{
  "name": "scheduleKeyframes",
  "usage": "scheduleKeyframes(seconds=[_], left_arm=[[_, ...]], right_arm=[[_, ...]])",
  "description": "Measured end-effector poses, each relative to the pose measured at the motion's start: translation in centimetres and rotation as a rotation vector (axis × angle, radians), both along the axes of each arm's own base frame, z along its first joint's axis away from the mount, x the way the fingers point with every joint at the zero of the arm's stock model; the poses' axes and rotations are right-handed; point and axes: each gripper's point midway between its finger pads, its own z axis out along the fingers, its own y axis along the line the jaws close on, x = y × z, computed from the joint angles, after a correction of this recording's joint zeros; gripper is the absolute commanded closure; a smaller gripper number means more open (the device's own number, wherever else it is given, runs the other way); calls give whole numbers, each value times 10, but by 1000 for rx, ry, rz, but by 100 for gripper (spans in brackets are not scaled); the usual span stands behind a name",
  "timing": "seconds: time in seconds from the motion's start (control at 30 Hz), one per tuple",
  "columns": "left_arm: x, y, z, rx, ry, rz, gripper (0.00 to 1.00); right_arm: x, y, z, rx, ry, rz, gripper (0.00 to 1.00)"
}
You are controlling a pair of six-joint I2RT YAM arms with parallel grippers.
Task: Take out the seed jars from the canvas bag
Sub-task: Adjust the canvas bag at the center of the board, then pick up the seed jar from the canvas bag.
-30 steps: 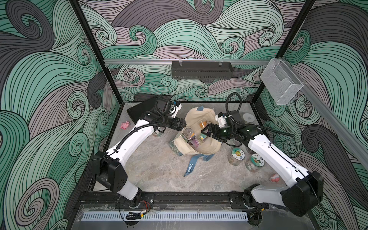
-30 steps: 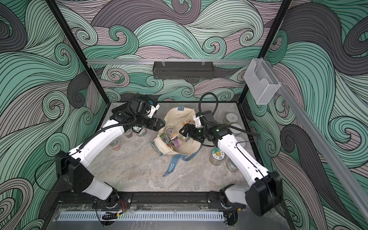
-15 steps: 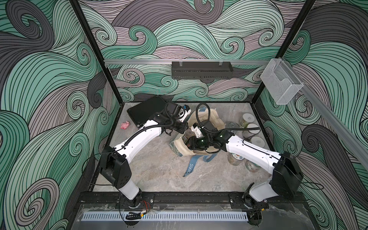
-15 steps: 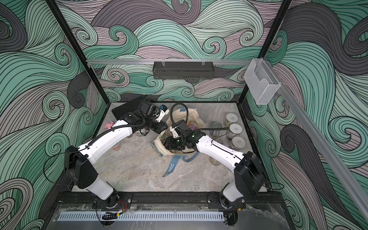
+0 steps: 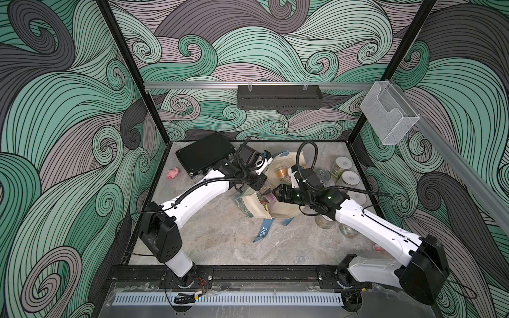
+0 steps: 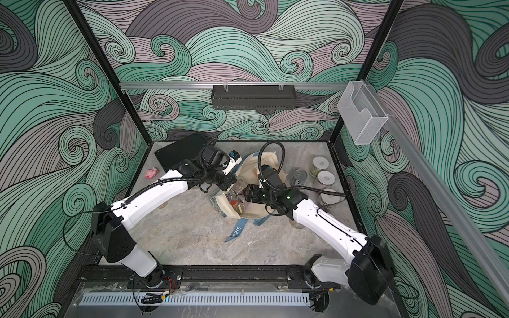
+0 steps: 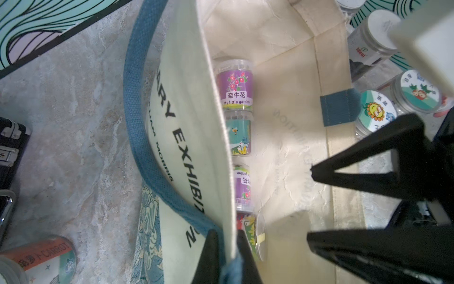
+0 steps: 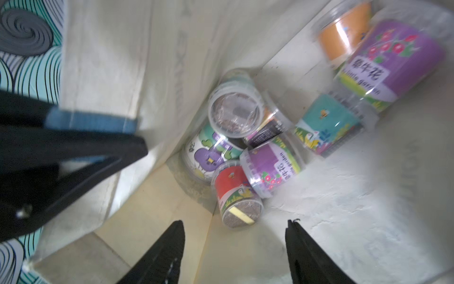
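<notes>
The cream canvas bag (image 5: 283,212) (image 6: 256,212) stands upright mid-table, mouth held apart. My left gripper (image 7: 227,233) is shut on the bag's upper rim (image 7: 191,98), where the blue strap joins. Inside the bag my right gripper (image 8: 235,222) stands open and holds nothing. Just beyond its tips lies a red-labelled seed jar (image 8: 231,186). Further in are purple (image 8: 270,167), teal (image 8: 326,125), orange (image 8: 344,32) and large purple (image 8: 393,66) jars. Other seed jars (image 5: 343,165) (image 6: 321,163) stand outside the bag on the right.
A flat black hard case (image 5: 205,155) lies at the back left, close to my left arm. Pink lumps sit at the left (image 5: 173,173) and front right (image 5: 378,248). A carrot-labelled jar (image 7: 44,255) lies left of the bag. A loose strap (image 5: 263,231) trails forward.
My left gripper moved onto the bag's rim and shut on it. My right arm reached over and into the bag's mouth, then drew back a little to the right.
</notes>
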Motion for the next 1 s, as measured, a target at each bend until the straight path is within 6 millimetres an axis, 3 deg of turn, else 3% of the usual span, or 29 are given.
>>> scheduleKeyframes(seconds=[0.2,0.43,0.73,1.0], left_arm=[[-10,-3,-1,35,-69,-40,100],[-13,-2,-1,60,-131,-58,100],[-11,0,0,71,-156,-55,100],[-10,0,1,74,-159,-50,100]], right_arm=[[22,-6,-9,3,-16,-34,23],[39,13,-27,40,-8,7,19],[66,41,-34,132,-70,37,7],[81,52,-70,132,-32,30,8]])
